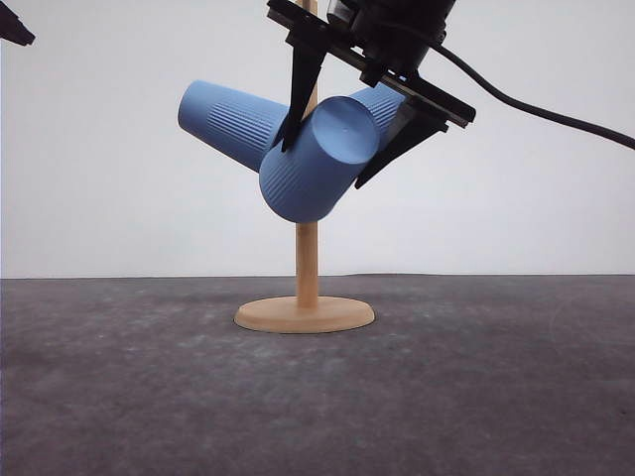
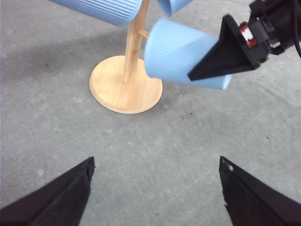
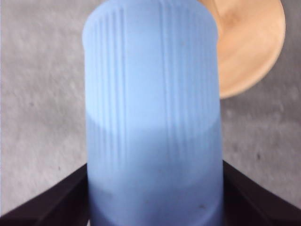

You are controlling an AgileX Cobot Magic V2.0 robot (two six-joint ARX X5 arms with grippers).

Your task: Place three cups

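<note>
Front view — right claw grips tilted cup beside stand

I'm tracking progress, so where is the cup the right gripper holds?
In the front view, the held cup hangs tilted in the right gripper, in front of the wooden stand.

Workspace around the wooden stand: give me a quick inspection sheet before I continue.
Surface: dark grey mottled tabletop, bare.
Job's things: one light-blue ribbed cup tilted in the right claw beside the tan wooden pegged stand; second cup hanging on the stand's left; third cup partly hidden behind the claw.
Clutter: nothing seen.
Grippers: right claw shut on the cup; left claw open, empty.
Cables: black cable trailing right.
Surroundings: plain white wall.
</note>
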